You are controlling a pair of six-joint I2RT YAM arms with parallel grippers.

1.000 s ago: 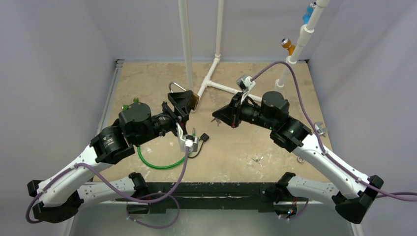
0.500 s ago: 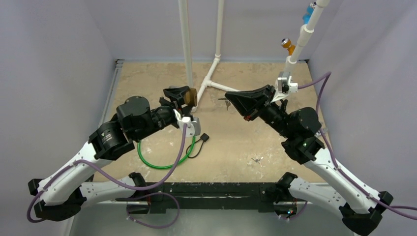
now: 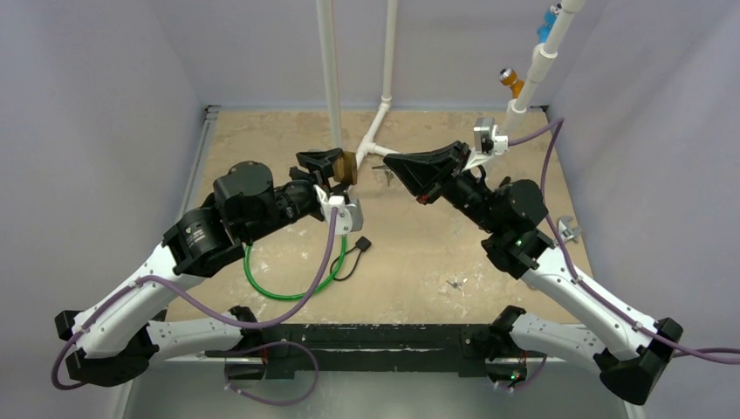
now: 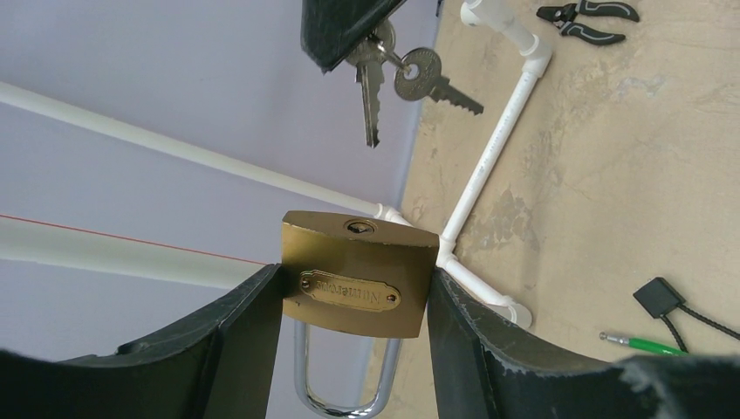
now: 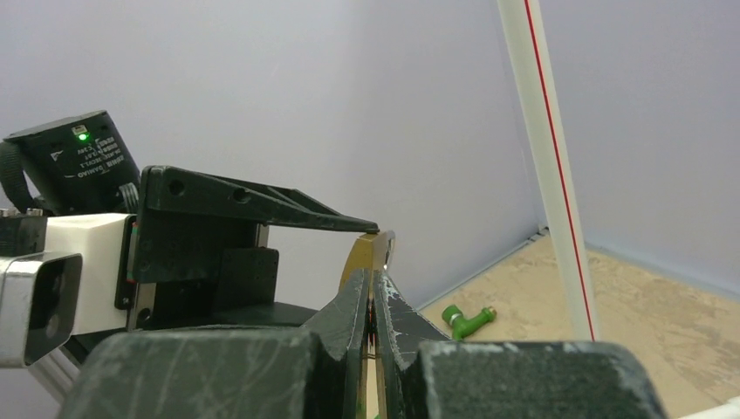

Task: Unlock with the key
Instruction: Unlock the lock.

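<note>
My left gripper (image 4: 352,281) is shut on a brass padlock (image 4: 358,275), its pads on the body's two sides. The keyhole (image 4: 359,227) faces away from the wrist and the steel shackle (image 4: 340,397) points back toward it. My right gripper (image 3: 393,164) is shut on a bunch of keys (image 4: 373,83). One key hangs pointing at the keyhole with a clear gap between them; a second (image 4: 428,74) sticks out sideways. In the overhead view the padlock (image 3: 346,166) and the right gripper's tip nearly meet in mid-air. The right wrist view shows its gripper (image 5: 373,281) shut with the brass padlock (image 5: 373,249) just beyond.
A white pipe frame (image 3: 384,131) stands just behind both grippers, with another pipe post (image 3: 532,74) at the back right. On the table lie a green cable loop (image 3: 297,288), a small black connector (image 3: 362,244), black pliers (image 4: 585,22) and a green fitting (image 5: 467,319).
The right arm has swung up, carrying the keys close to the padlock. The left arm has turned the padlock.
</note>
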